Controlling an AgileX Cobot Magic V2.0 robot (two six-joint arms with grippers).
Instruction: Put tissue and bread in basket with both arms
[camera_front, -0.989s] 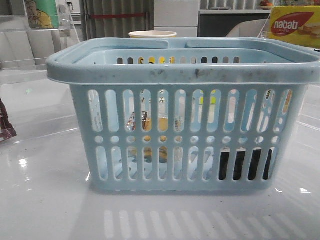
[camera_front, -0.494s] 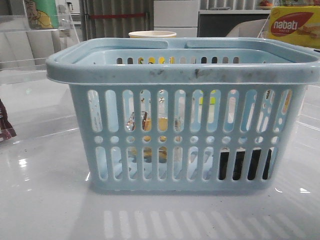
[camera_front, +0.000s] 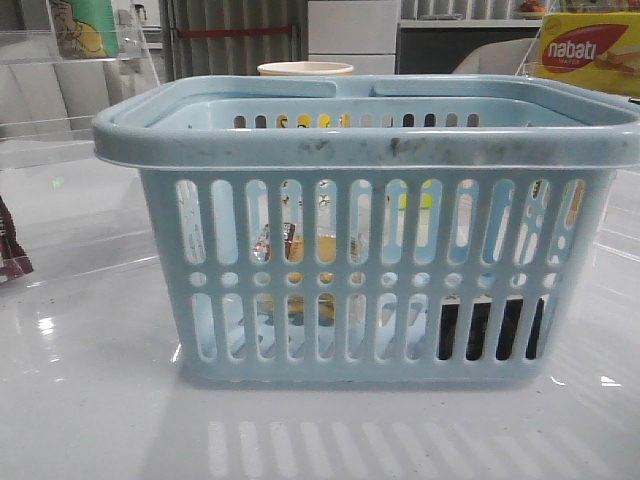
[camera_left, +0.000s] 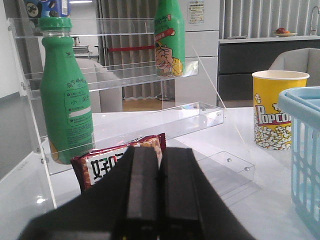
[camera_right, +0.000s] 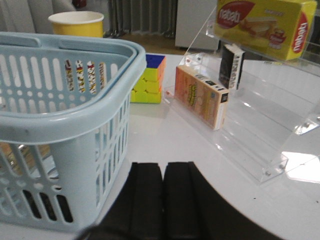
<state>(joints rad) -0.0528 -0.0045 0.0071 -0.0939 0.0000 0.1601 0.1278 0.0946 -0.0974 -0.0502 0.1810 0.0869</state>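
The pale blue basket (camera_front: 370, 150) fills the front view. Through its slots a black pack, the tissue (camera_front: 490, 328), lies on the floor at the right. A clear bag with yellowish-brown bread (camera_front: 292, 250) shows behind the slots at the left. The basket also shows in the left wrist view (camera_left: 305, 150) and in the right wrist view (camera_right: 60, 120). My left gripper (camera_left: 159, 170) is shut and empty, left of the basket. My right gripper (camera_right: 163, 172) is shut and empty, right of the basket. Neither gripper shows in the front view.
A clear acrylic shelf (camera_left: 120, 75) with green bottles (camera_left: 66, 100) and a maroon-brown packet (camera_left: 105, 162) stands at the left. A popcorn cup (camera_left: 276, 112) stands behind the basket. At the right are a clear rack (camera_right: 260, 110), an orange box (camera_right: 200, 97), a Nabati box (camera_right: 262, 22) and a puzzle cube (camera_right: 148, 80).
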